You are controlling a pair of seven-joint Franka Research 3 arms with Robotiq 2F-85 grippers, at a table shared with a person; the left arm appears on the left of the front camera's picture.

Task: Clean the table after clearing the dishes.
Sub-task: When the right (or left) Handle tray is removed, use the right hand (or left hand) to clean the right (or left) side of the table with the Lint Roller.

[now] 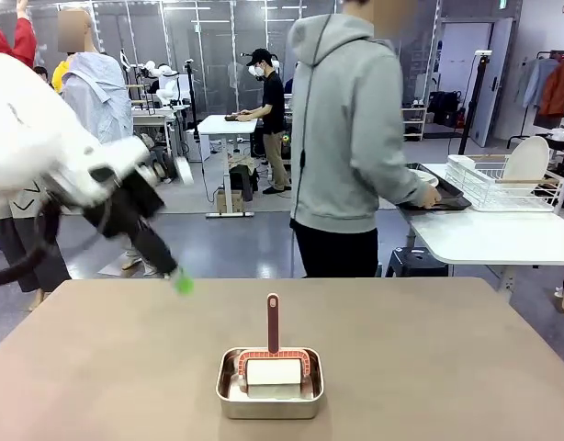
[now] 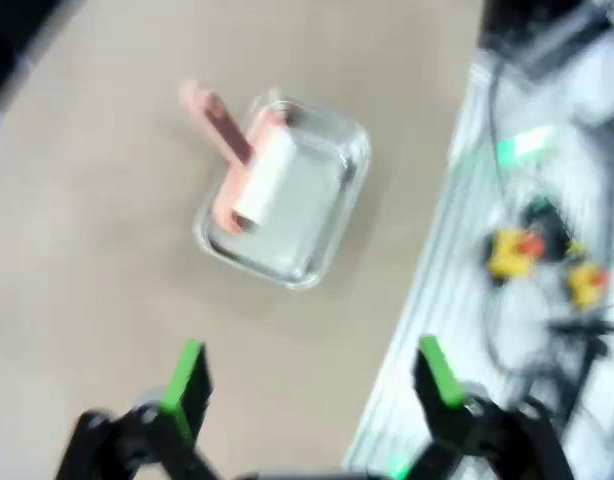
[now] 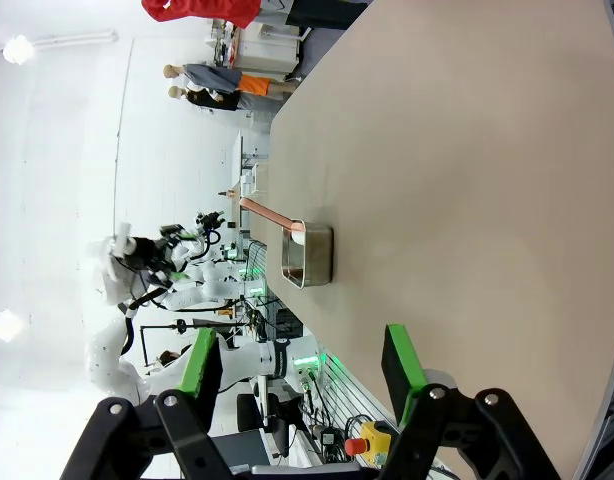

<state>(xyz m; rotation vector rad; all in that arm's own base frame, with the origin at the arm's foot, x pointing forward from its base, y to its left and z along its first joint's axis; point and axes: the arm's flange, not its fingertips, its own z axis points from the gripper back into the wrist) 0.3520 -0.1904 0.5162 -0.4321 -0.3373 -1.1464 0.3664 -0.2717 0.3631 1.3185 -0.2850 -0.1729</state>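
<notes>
While hanging over bench (image 1: 98,367), aimed with left jaws wide at roller (image 1: 273,371) parked in near pan (image 1: 268,410); right jaws parted, empty.

Left pincer (image 1: 181,280) (blurred) hangs over the table (image 1: 420,358); roller (image 1: 273,366) sits in steel pan (image 1: 268,404).

Ahead of the left gripper (image 2: 312,360), a glossy metal pan (image 2: 322,225) sits on the smooth matt table (image 2: 87,250); the roller (image 2: 259,178) has a plastic-looking handle.
</notes>
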